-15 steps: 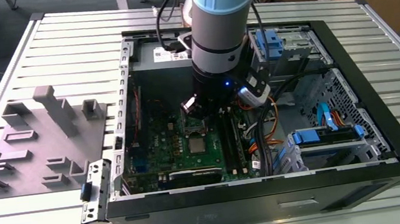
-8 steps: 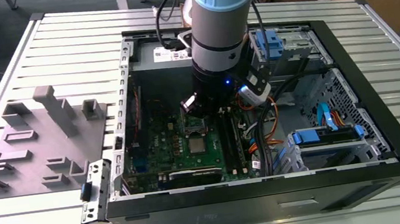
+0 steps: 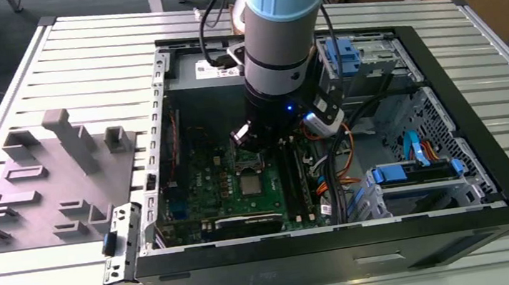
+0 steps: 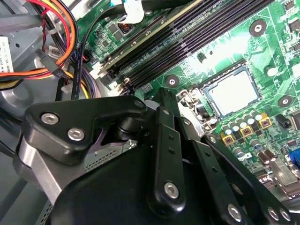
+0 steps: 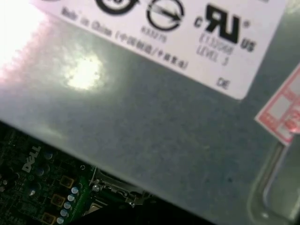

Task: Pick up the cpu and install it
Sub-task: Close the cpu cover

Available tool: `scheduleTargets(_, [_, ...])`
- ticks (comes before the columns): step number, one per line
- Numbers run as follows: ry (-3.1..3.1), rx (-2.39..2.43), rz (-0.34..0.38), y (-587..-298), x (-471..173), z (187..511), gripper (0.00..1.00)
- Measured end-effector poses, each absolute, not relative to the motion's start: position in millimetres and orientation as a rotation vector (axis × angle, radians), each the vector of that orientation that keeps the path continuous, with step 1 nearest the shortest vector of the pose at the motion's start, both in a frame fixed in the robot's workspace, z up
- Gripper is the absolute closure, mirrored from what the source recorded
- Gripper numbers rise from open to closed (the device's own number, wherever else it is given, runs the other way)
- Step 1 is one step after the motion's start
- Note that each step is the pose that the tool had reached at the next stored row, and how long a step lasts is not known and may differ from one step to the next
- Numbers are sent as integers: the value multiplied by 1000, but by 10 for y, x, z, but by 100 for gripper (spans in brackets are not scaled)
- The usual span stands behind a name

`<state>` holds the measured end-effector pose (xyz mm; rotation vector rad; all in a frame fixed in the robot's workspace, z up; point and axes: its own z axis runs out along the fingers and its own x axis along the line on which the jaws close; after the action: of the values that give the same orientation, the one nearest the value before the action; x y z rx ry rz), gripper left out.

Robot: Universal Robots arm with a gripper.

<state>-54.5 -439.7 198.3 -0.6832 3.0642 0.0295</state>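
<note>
Exterior view: arm (image 3: 278, 32) reaches down into the open computer case (image 3: 343, 247) that lies on its side on a slatted metal table (image 3: 80, 47); gripper (image 3: 257, 142) sits low over the green motherboard (image 3: 240, 187), directly above the socket area; cpu (image 3: 253, 184) reads as a small pale square lying flat on the board, just below the gripper toward the exterior view's bottom; grey moulded tray (image 3: 44, 188) lies on the table outside the case, at the exterior view's left, well apart from the gripper; blue drive brackets (image 3: 416, 171) and orange/blue cables (image 3: 339, 169) at the exterior view's right inside the case; can't tell finger state from here.

Second wrist view: black gripper body and linkages (image 4: 164, 178) fill the foreground; beyond them the cpu (image 4: 233, 93) sits flat inside its socket frame (image 4: 206, 101), silvery top facing up, nothing touching it; memory slots (image 4: 187, 42) run beside the socket; row of capacitors (image 4: 243, 129) next to it; red, yellow and orange wire bundle (image 4: 42, 47) off to one side; fingertips hidden, so can't tell whether the claw is spread or pressed together; nothing visibly held.

First wrist view: close on the large grey box with a white label (image 5: 154, 117); a strip of motherboard with capacitors (image 5: 65, 201) and a metal socket-frame edge (image 5: 117, 187) peeks past its edge.
</note>
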Motion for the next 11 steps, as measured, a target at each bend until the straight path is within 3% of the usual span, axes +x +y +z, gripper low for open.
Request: scheduleTargets(11, [3064,-683,30,-4396,-539,1955,89])
